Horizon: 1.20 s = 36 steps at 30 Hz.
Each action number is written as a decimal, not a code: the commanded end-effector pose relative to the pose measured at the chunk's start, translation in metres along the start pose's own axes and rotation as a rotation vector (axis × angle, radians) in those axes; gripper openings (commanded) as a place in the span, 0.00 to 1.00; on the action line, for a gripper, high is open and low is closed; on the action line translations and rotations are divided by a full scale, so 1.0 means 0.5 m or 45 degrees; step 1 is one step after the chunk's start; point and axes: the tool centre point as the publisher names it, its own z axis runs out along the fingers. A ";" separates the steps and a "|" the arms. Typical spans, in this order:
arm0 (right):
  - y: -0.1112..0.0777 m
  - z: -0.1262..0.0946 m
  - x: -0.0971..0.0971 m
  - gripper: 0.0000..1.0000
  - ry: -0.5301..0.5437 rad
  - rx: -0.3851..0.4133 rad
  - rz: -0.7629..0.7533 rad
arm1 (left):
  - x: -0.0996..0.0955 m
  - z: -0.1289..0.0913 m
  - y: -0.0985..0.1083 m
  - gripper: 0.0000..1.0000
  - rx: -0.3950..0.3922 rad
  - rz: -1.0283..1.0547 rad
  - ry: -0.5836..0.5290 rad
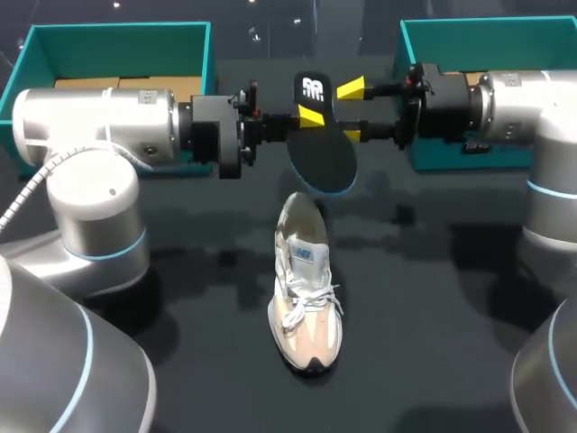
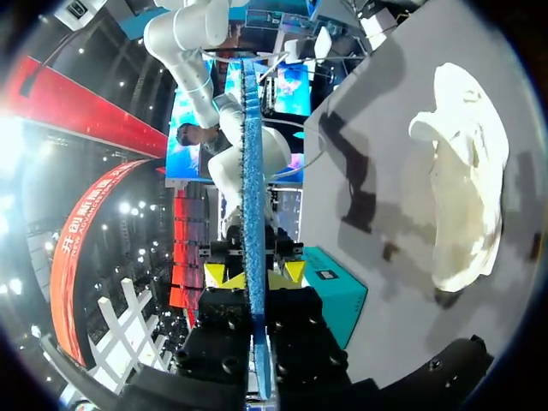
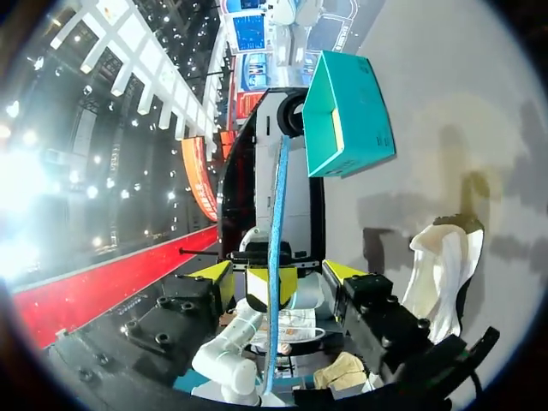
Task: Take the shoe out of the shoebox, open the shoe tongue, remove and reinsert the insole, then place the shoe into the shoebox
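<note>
The black insole (image 1: 322, 155) is held above the table (image 1: 433, 307), clamped between the fingers of the left gripper (image 1: 311, 115). The right gripper (image 1: 352, 111) is spread wide around the same end, apparently not touching it. The shoe (image 1: 305, 289) is laid on the table below, outside the teal shoebox (image 1: 117, 30).

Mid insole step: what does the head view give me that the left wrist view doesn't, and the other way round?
Only the head view: the left shoebox, the insole's black face, and the right gripper standing open by it. Only the left wrist view: the insole edge-on, its blue edge pinched in the left gripper. Both: the shoe lying on the table, the insole, the right shoebox.
</note>
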 end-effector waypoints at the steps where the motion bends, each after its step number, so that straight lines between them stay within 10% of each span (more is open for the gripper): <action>1: -0.020 -0.033 0.005 1.00 -0.016 0.017 -0.026 | -0.006 -0.052 -0.019 0.00 -0.024 -0.058 0.024; 17: -0.036 -0.057 0.007 1.00 -0.065 0.004 -0.087 | -0.005 -0.100 -0.055 0.00 0.073 -1.160 0.166; 31: -0.036 -0.057 0.007 1.00 -0.065 0.004 -0.087 | -0.010 -0.102 -0.063 0.00 0.082 -1.164 0.173; 36: -0.036 -0.057 0.007 1.00 -0.065 0.004 -0.087 | -0.016 -0.085 -0.073 0.00 0.007 -1.412 0.407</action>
